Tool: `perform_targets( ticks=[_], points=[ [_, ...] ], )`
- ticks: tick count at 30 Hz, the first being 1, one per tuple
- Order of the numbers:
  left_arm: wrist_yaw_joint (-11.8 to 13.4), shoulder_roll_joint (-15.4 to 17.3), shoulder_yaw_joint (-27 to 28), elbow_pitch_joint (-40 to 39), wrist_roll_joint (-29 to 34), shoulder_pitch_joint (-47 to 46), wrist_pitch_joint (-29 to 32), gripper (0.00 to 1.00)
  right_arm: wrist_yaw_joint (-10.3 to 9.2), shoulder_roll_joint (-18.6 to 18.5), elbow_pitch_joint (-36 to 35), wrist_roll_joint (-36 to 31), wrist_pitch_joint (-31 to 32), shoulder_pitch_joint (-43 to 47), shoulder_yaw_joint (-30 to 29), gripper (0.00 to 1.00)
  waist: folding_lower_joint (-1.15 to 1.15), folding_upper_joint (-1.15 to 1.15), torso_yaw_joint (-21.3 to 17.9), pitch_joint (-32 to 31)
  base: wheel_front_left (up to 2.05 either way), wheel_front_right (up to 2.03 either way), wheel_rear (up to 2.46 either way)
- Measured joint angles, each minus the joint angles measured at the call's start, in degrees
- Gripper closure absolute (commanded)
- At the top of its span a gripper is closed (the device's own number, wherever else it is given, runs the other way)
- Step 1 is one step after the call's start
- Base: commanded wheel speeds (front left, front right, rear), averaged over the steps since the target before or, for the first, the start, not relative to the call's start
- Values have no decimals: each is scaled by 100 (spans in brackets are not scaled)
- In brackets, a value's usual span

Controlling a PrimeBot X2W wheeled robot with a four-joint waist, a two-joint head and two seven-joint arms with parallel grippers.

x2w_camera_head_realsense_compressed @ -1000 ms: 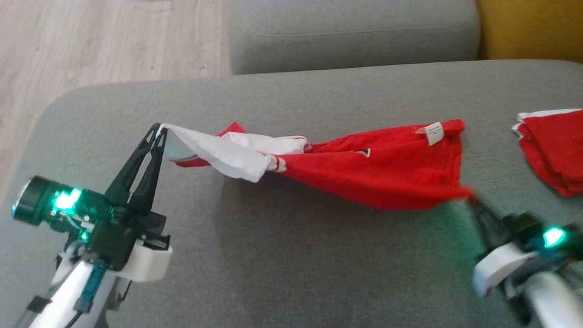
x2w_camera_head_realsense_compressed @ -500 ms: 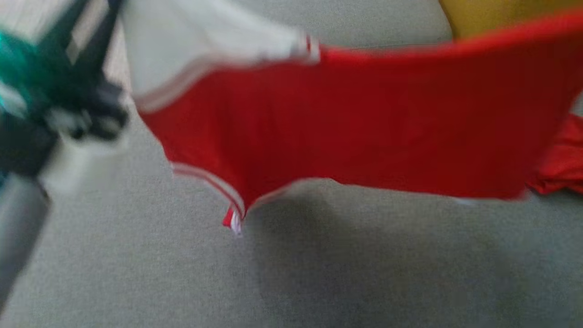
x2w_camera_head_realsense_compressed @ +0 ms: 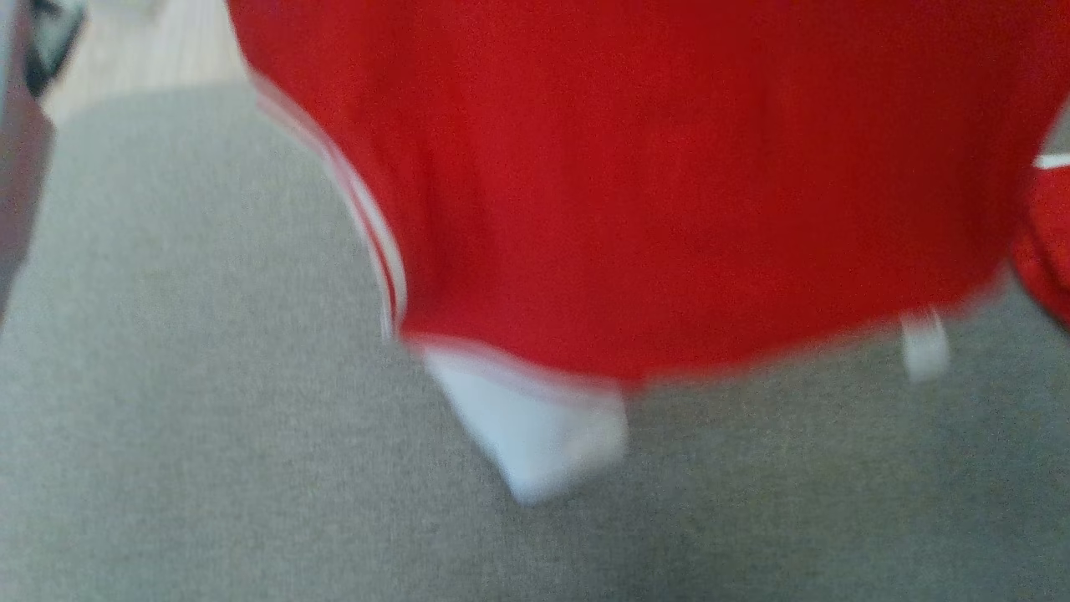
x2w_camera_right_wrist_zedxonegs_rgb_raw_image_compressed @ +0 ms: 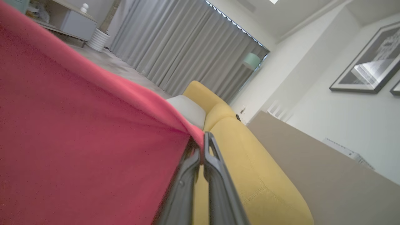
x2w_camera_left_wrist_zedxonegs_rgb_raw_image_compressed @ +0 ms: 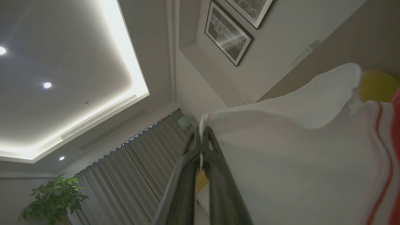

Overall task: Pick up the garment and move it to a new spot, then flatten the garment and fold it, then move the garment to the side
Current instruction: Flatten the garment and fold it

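Both grippers hold the cloth aloft. My left gripper [x2w_camera_left_wrist_zedxonegs_rgb_raw_image_compressed: 201, 131] pinches the white sleeve edge of the garment [x2w_camera_head_realsense_compressed: 669, 167]. My right gripper [x2w_camera_right_wrist_zedxonegs_rgb_raw_image_compressed: 201, 142] is clamped on a red corner. In each wrist view the fingers are pressed together on fabric.

Between them the garment hangs spread as a red sheet above the grey cushion [x2w_camera_head_realsense_compressed: 167, 435]. Its lower hem and a loose white sleeve [x2w_camera_head_realsense_compressed: 535, 435] dangle low over the cushion. The blur does not let me say whether the sleeve touches it. A small white label [x2w_camera_head_realsense_compressed: 924, 351] hangs off the hem toward the cushion's right side. Farther right on the cushion lies another red cloth [x2w_camera_head_realsense_compressed: 1045, 251], apart from mine.

Beyond the cushion stand a yellow sofa [x2w_camera_right_wrist_zedxonegs_rgb_raw_image_compressed: 250, 162], grey curtains [x2w_camera_right_wrist_zedxonegs_rgb_raw_image_compressed: 187, 47] and a framed print [x2w_camera_right_wrist_zedxonegs_rgb_raw_image_compressed: 365, 68].

As I judge it, the pick-up is done and the carry to a new spot is the step in hand. Nothing after that has begun. I have yet to lay the garment down on the cushion, smooth it flat, fold it and shift it to the side.
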Motion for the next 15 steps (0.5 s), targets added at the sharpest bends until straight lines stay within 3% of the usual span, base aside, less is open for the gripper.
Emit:
perform_targets(
  ticks=[4,7,9,15],
  points=[
    [124,-194,45,510,244,-765,-30,100,0,168,711,-105,-386,-965,155,100,1,0,49,497,0,0,0],
    [356,-358,193,285,408,-1415,-30,100,0,167,1063,-675,-806,-1656,154,100,1,0,72,859,0,0,0],
    [356,-420,277,-12,419,-1712,-49,100,0,166,1250,-994,-1067,-1984,96,100,1,0,89,1063,0,0,0],
    [151,-312,196,-654,400,-1004,-71,100,0,185,1767,-1272,-1467,-1905,220,100,0,0,192,1456,0,0,0]
  ],
)
